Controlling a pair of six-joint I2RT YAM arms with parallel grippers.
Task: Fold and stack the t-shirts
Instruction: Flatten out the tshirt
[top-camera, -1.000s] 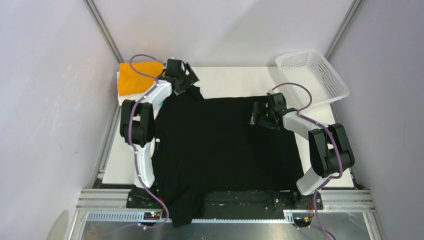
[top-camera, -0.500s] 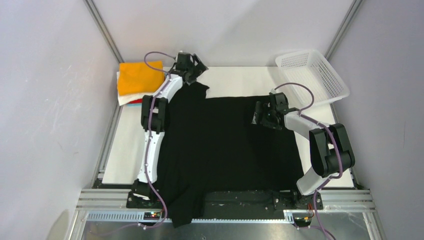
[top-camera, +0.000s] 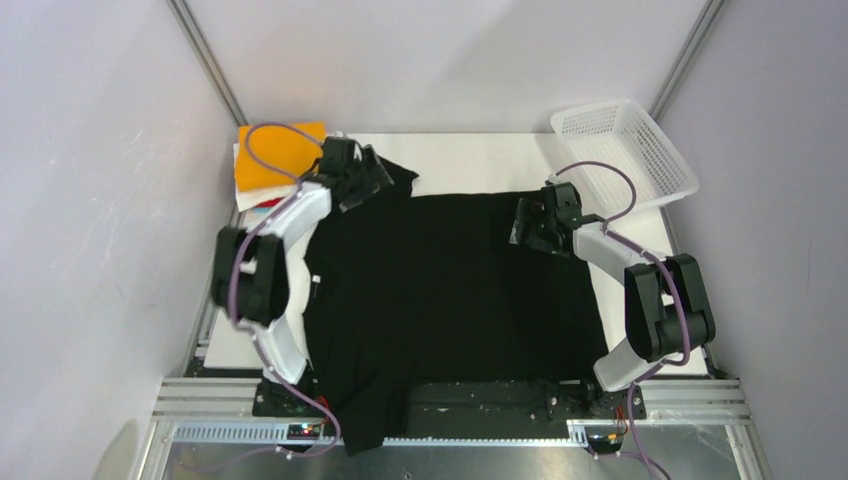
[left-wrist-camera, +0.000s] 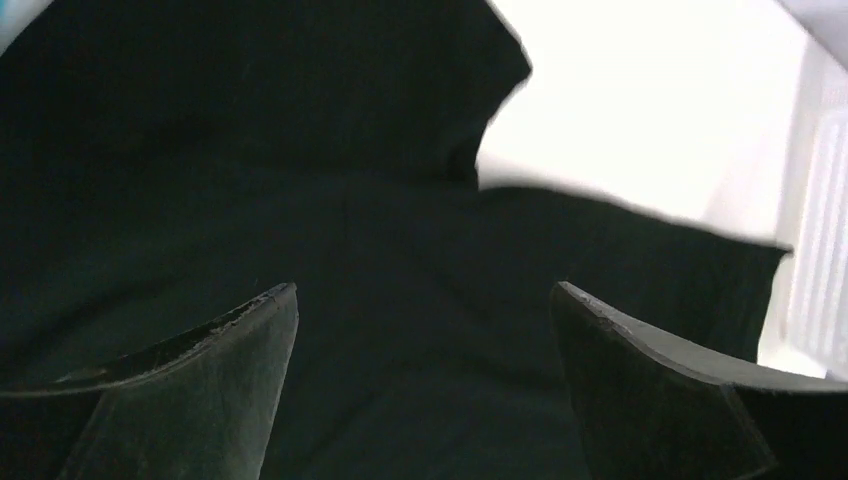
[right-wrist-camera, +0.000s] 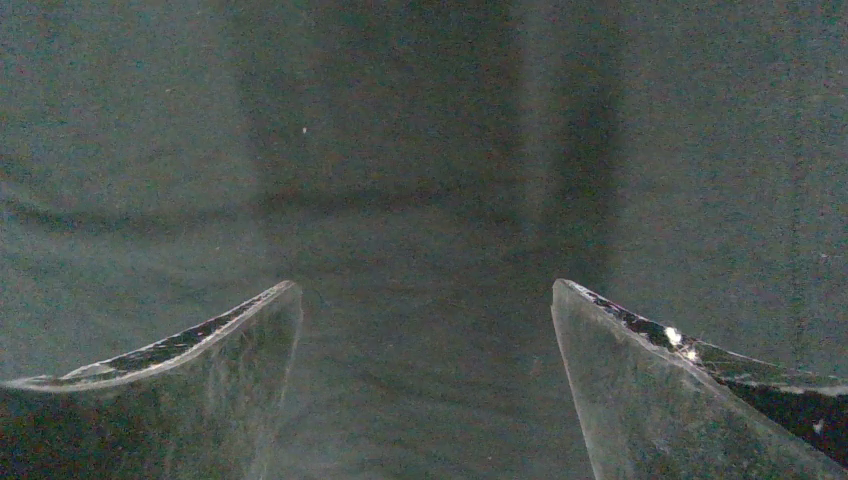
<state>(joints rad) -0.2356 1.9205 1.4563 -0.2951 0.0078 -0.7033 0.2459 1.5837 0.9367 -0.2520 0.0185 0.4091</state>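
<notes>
White table (top-camera: 470, 160) under black t-shirt (top-camera: 450, 290)

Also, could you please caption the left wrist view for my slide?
Open left gripper over the black t-shirt, with the white table beyond.

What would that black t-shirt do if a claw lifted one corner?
Probably floppy: the black t-shirt lies flat and its near end drapes limply past the table edge. Likely light, being thin cloth with soft creases in the left wrist view.
</notes>
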